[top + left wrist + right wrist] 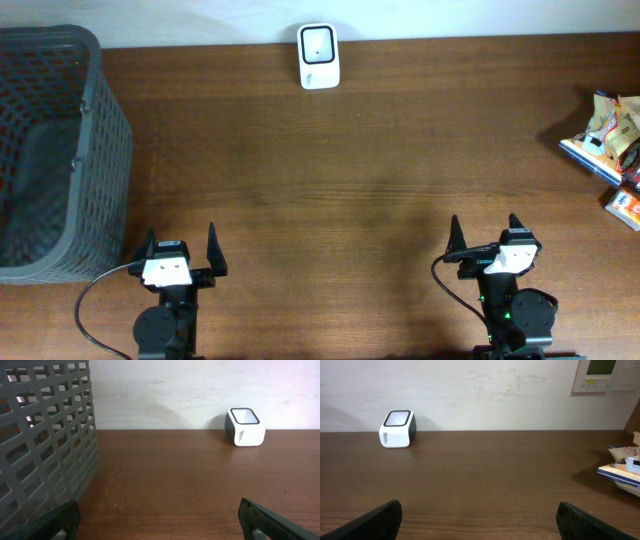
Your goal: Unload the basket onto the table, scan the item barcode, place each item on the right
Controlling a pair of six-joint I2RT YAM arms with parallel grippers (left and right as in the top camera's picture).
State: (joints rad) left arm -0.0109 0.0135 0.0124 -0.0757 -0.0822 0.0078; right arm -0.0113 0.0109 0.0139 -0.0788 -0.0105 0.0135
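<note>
Black fingers of the left gripper (181,240) stand fully apart and hold nothing. The right gripper (484,228) is likewise spread wide and empty. Both sit at the edge of the wooden table (350,180) opposite the white scanner (319,56), one to either side of it. The snack packets (603,135), the items for scanning, lie far to the scanner's right, well apart from it. A grey mesh basket (60,150) stands far to the scanner's left.

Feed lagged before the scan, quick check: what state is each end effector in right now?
Left end effector: open, holding nothing.
Right end effector: open, holding nothing.
</note>
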